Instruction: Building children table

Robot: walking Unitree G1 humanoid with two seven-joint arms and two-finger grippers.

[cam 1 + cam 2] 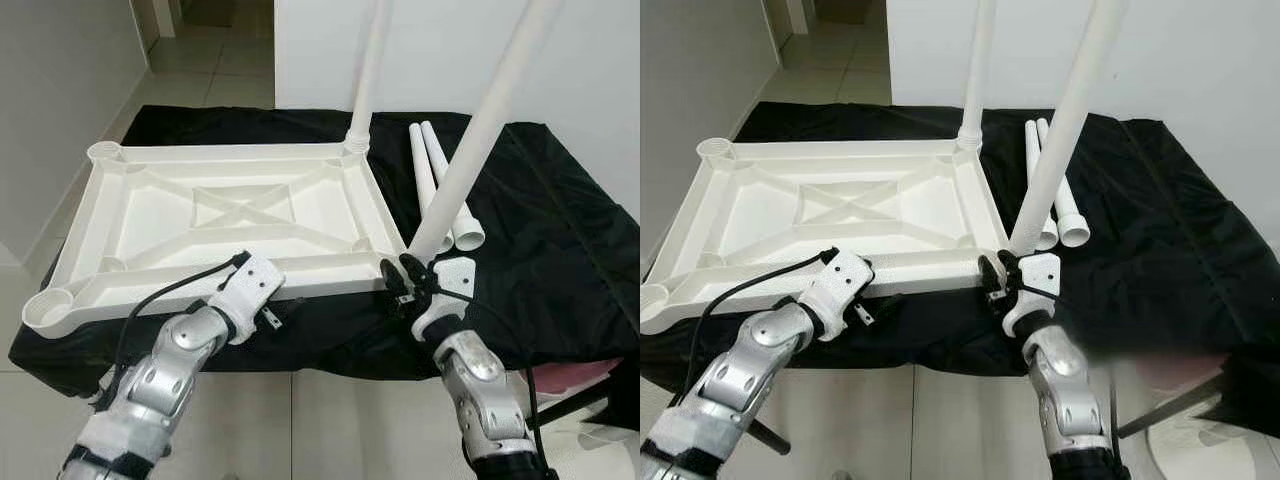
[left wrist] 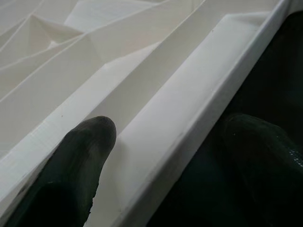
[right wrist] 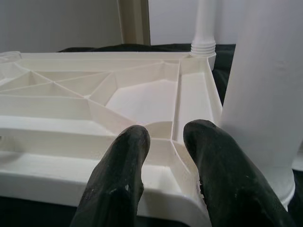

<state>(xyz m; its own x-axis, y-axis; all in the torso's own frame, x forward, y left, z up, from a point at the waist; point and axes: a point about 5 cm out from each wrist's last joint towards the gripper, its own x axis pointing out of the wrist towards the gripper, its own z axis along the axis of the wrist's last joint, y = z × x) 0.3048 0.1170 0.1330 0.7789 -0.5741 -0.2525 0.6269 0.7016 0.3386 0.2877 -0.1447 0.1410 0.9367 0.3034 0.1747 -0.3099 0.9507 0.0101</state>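
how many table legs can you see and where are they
4. One stands upright in the tabletop's far right corner socket, one leans at the near right corner beside the right end effector, and two lie loose on the black cloth.

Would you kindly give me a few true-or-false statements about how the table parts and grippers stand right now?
1. The tabletop lies upside down on a black cloth. True.
2. All four legs are fitted. False: two legs stand in corner sockets, one at the far corner and one at the near corner; two spare legs lie on the cloth.
3. The left gripper straddles the tabletop's near rim, one finger on each side. True.
4. The right gripper is by the spare legs. False: it is at the near right corner, beside the leg's base.
5. The left-side sockets hold legs. False: both are open.
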